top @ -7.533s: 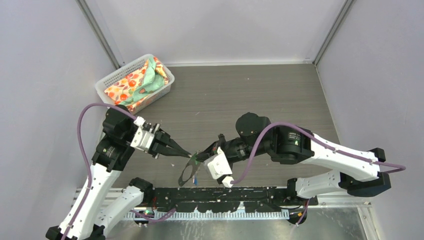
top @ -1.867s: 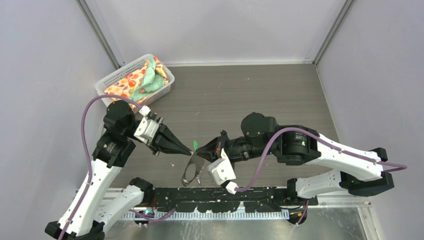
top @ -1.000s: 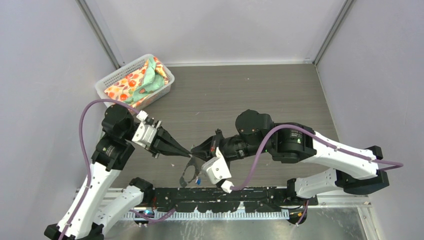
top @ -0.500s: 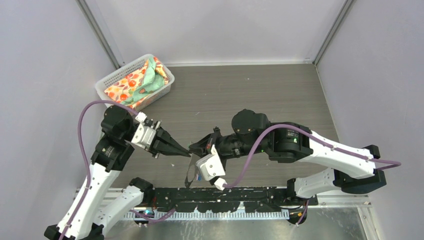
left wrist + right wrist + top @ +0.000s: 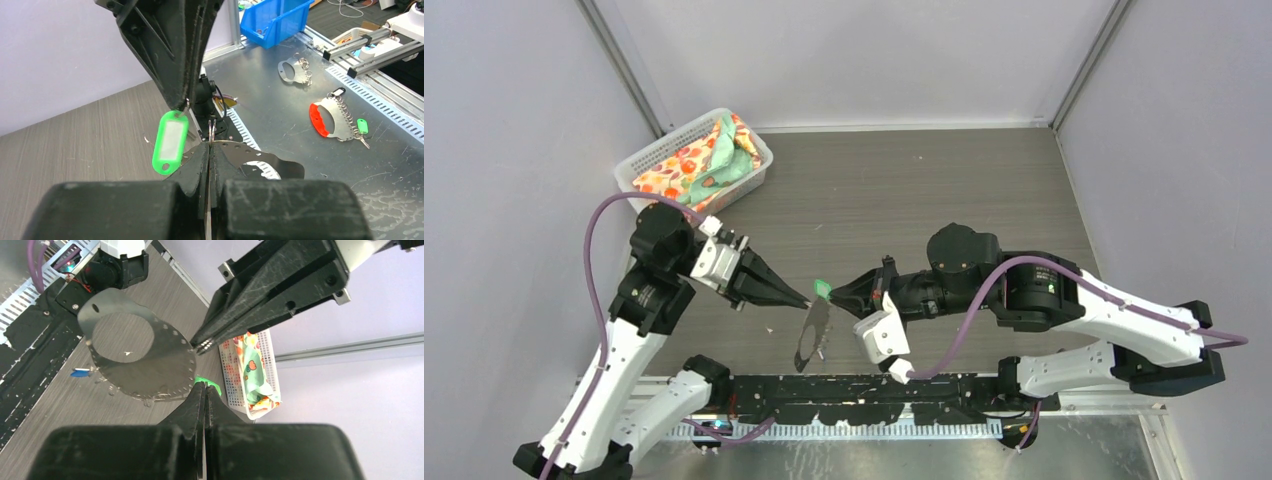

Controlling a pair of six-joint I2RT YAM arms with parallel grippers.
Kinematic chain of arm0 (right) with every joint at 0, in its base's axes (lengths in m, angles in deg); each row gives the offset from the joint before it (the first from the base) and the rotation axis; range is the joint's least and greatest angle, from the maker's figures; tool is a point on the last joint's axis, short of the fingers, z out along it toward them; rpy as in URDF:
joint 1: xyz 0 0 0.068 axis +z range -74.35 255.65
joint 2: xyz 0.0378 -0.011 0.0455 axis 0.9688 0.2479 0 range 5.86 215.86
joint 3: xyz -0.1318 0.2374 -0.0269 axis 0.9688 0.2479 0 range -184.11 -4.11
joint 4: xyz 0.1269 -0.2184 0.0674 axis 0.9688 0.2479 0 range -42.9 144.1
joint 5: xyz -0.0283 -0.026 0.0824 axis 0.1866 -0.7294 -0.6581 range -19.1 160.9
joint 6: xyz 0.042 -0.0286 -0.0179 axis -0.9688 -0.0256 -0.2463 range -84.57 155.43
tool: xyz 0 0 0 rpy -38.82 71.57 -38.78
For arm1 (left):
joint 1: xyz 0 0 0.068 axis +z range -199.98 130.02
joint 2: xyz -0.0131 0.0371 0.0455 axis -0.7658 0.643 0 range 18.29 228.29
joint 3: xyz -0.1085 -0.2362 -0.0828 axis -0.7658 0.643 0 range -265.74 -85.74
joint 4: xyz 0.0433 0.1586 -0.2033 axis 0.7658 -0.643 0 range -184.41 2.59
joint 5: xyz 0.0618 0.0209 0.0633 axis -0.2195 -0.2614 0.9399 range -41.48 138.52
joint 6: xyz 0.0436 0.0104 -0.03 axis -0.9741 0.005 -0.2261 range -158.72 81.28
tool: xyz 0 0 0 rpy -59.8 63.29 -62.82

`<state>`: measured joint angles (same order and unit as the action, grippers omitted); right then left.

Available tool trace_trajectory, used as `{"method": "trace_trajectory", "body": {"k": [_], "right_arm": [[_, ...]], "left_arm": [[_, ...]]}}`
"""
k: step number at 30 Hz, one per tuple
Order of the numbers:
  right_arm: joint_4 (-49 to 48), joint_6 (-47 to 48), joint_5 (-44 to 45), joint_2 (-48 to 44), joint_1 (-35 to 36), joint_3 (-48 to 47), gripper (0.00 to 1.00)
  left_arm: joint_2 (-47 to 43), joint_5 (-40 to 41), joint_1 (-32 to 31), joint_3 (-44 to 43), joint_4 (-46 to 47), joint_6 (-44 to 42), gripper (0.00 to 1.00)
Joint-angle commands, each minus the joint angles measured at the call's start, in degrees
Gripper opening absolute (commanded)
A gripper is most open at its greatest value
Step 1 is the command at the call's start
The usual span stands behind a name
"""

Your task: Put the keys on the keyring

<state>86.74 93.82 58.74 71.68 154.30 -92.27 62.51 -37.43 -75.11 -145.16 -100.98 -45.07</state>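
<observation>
Grey walls close in a wood-grain desk (image 5: 904, 190), and over its near edge the two arms point tip to tip. To one side, the left end effector (image 5: 805, 300) is clamped shut on the perforated rim of the keyring (image 5: 812, 338), which hangs flat below it. Opposite, the right end effector (image 5: 836, 294), also shut, dangles the green-tagged key (image 5: 822, 289) just beside that pinch, its tag hanging lengthwise down. Threading, I'd judge, means carrying the key leftward onto the rim. A blue-tagged key (image 5: 80, 373) shows by the keyring's lower edge; whether it is attached I cannot tell
</observation>
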Motion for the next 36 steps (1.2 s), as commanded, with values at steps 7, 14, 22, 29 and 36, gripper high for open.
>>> {"method": "trace_trajectory", "body": {"k": [7,14,22,29,36], "right_arm": [[-10.04,0.71,-3.99,-4.21,0.17,2.37,0.01],[-9.92,3.22,-6.06,-5.64,0.56,2.14,0.01],[-10.54,1.77,-8.02,-9.89,0.78,3.14,0.01],[-9.51,5.26,-11.31,-8.0,1.02,1.04,0.01],[-7.97,10.14,-11.13,-6.41,1.98,-0.25,0.01]], "left_arm": [[5.59,-0.84,-4.83,-8.4,20.36,16.2,0.0],[7.46,-3.69,-10.31,-13.9,14.67,16.46,0.0],[6.67,-2.62,-12.41,-13.8,16.32,16.46,0.0],[9.75,1.18,-14.53,-16.67,20.61,23.12,0.0],[10.52,2.7,-16.92,-17.84,20.07,23.84,0.0]]}}
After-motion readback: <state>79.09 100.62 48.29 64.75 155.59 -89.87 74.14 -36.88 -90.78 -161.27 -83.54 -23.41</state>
